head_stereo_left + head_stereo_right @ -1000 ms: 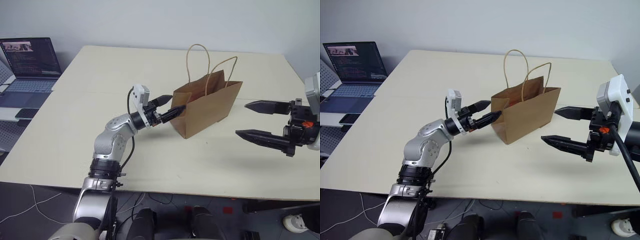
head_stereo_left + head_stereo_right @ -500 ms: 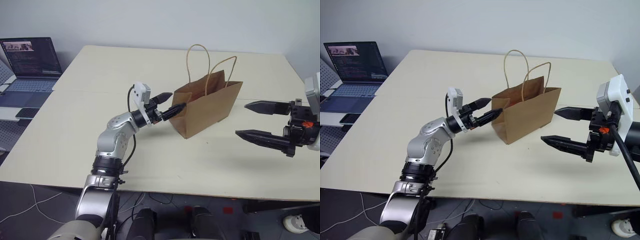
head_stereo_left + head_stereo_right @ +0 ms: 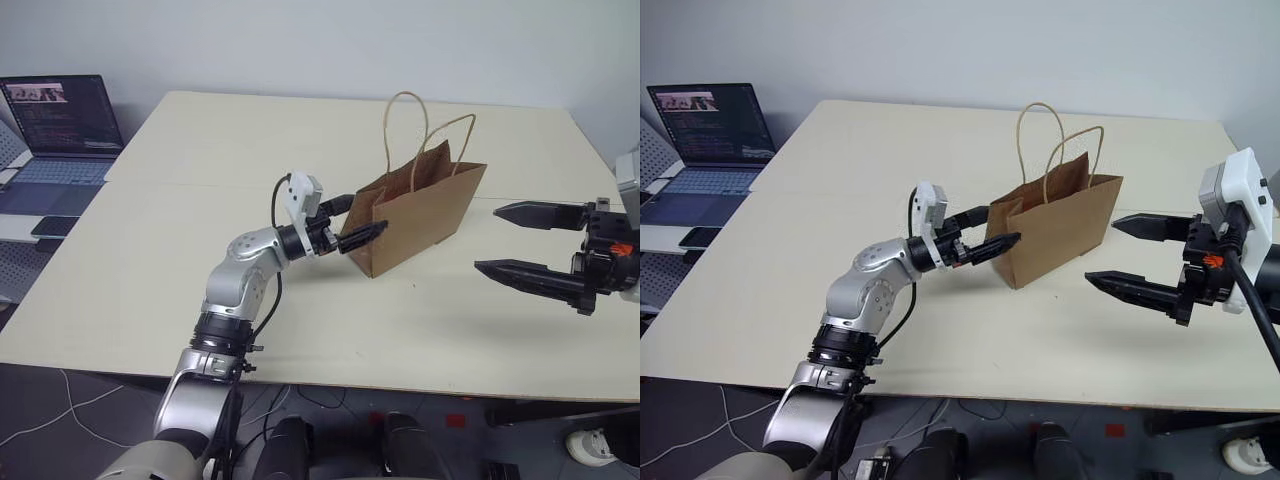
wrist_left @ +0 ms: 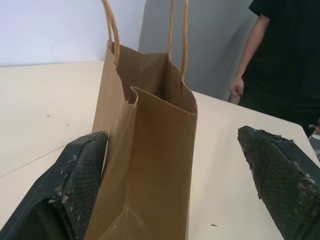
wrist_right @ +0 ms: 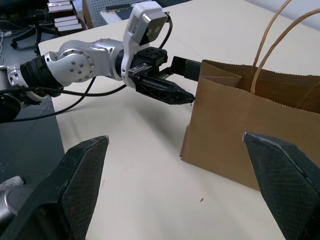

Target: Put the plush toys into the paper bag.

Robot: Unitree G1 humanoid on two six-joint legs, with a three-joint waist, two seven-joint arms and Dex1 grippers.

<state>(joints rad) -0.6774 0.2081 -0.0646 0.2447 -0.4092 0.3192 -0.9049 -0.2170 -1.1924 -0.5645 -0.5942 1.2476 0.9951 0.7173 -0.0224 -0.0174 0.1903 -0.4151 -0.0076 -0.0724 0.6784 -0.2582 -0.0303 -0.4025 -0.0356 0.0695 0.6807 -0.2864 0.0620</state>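
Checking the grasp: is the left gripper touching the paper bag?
Touching. In the left wrist view one finger of the open left gripper lies against the paper bag side; the other stands clear.

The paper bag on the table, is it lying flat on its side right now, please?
No, the paper bag stands upright on the table with both handles raised.

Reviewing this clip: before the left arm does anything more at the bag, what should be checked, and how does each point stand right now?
1. Paper bag upright on the table, mouth up: ok.
2. Left gripper open, its fingers straddling the bag's narrow end: ok.
3. Left gripper empty, no toy carried: ok.
4. Right gripper open, empty and apart from the bag's other end: ok.
5. Plush toys inside the bag: cannot tell; the interior is hidden.
6. Bag handles standing up, not caught by either gripper: ok.
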